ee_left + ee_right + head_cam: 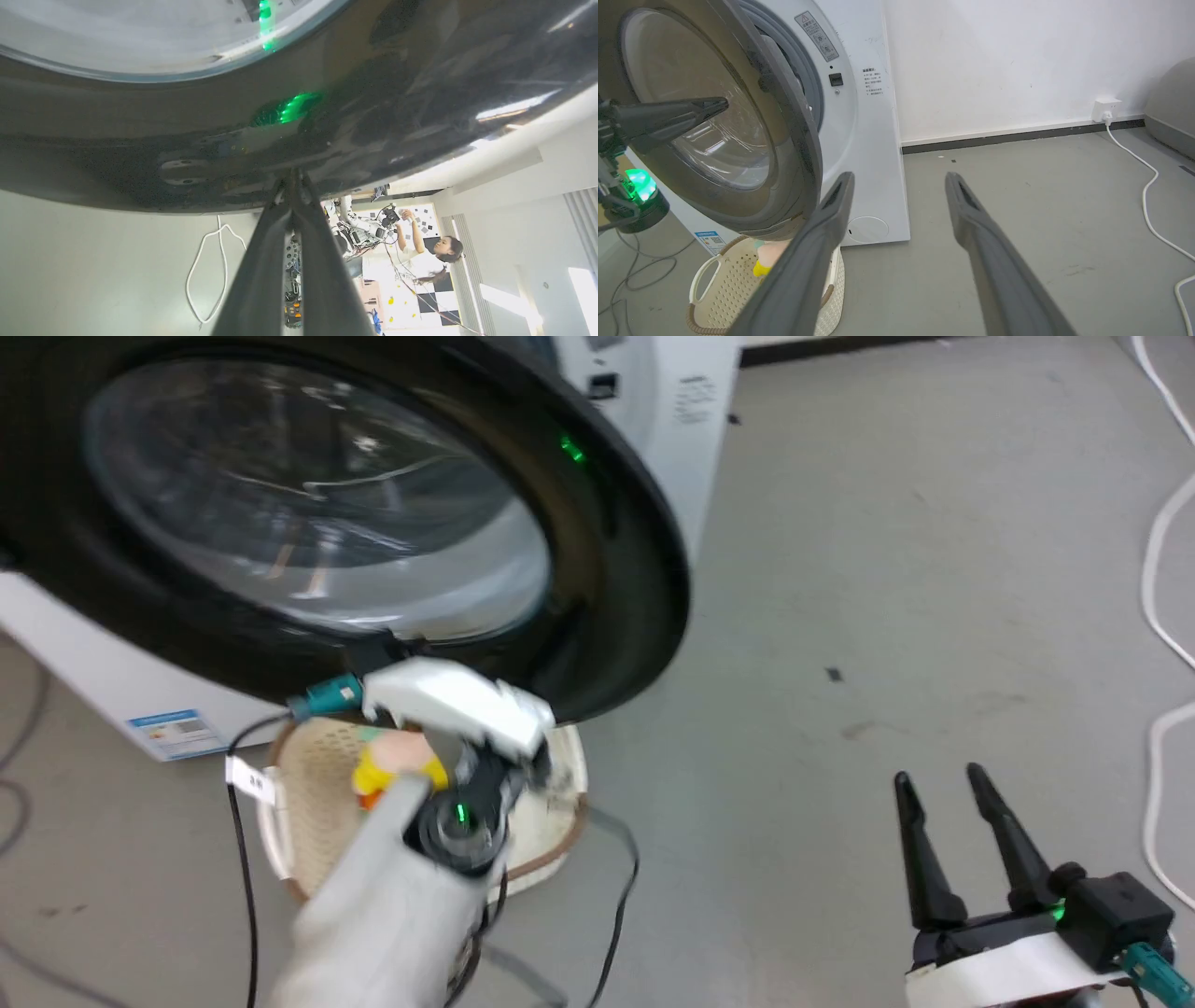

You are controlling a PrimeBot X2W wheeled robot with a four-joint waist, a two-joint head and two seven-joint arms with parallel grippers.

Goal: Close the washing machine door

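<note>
The washing machine door (616, 579), a big black disc with a bulging glass window, stands partly open from the white washing machine (868, 140). My left gripper (292, 179) is shut, and its fingertips are in front of the door's glossy outer face (187, 154), clear of it. In the right wrist view the same left gripper (721, 105) lies across the door (794, 140). Its white wrist (457, 709) sits just under the door's bottom edge. My right gripper (938, 775) hangs open over the floor at the lower right, holding nothing, well apart from the door.
A cream perforated basket (317, 803) with a yellow and pink toy stands on the floor under the door, before the machine's blue sticker (177, 733). White cable (1158, 569) loops along the right. A person (430, 252) works at another robot far off. Grey floor (887, 569) lies to the right.
</note>
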